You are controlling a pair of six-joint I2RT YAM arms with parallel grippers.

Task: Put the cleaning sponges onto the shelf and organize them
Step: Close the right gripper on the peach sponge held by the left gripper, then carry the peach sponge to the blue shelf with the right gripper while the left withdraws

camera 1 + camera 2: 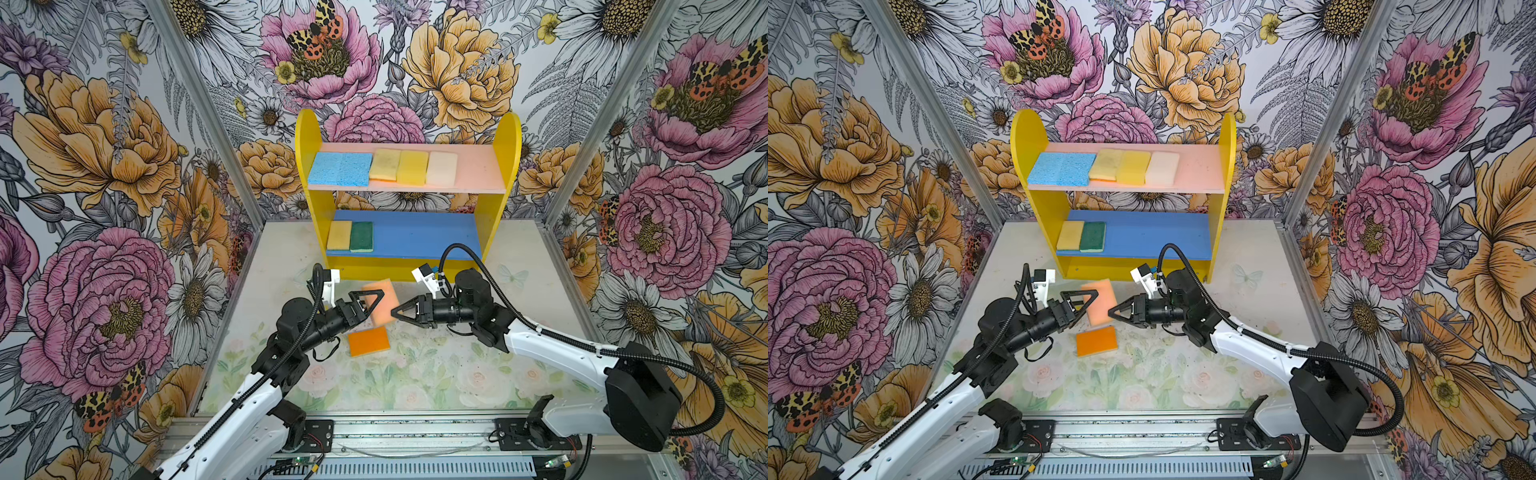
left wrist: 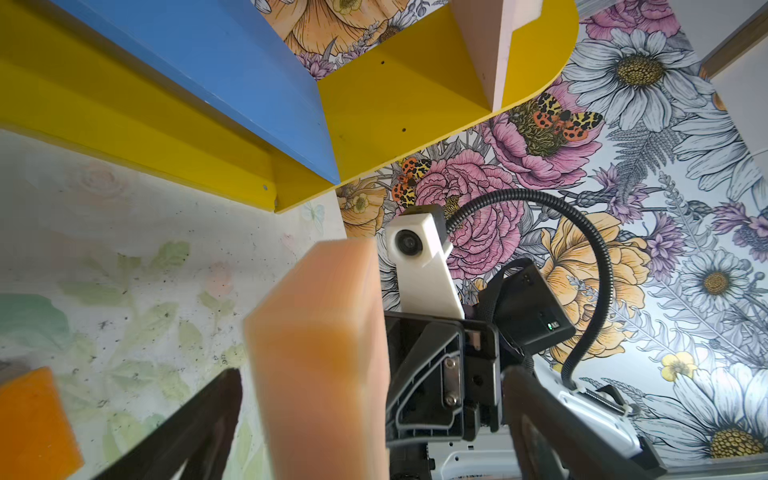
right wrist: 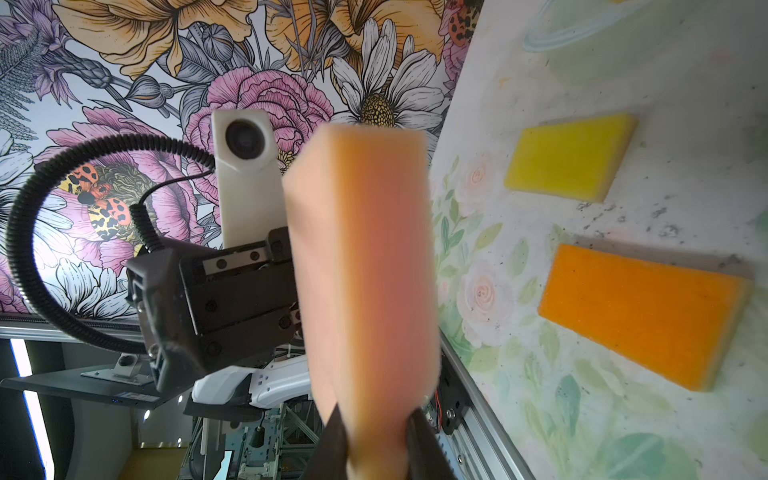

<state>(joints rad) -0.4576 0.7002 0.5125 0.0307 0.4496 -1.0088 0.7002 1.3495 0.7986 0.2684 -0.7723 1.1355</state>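
**Handover in mid-air: peach sponge (image 1: 388,297) in the right gripper (image 1: 397,312) alone, shelf (image 1: 305,137) beyond**

Near half of the bench (image 1: 519,291): the orange sponge (image 1: 368,340) lies flat, a little left of mid-width, just nearer than the two grippers. A loose yellow sponge (image 3: 569,158) also lies flat on the bench. It shows only in the right wrist view; the top views hide it, probably under the left arm.

Above the orange one and off the bench, the peach sponge hangs between the grippers. The right gripper is clamped on its near right end, and the right wrist view shows the fingertips (image 3: 424,453) biting into the foam. The left gripper (image 1: 374,307) has its jaws spread wide either side of the sponge, gripping nothing. One finger (image 2: 540,436) stands well clear; whether the other touches, I cannot tell.

The sponge's long axis runs from the pinch away toward the shelf, slanting slightly left.

Far edge: the blue lower board (image 1: 424,237) carries the lower yellow sponge (image 1: 339,235) and the dark green sponge (image 1: 361,237) at its left end, with the rest bare. The pink upper board (image 1: 478,166) carries two light blue sponges (image 1: 340,168), two yellow sponges (image 1: 399,166) and the cream sponge (image 1: 441,168), and is bare only at its right end.

Judgement: the handover looks complete. The free board space lies beyond and right of the sponge, on the right arm's side, so that arm is the nearer carrier. The free end already leads toward the shelf.
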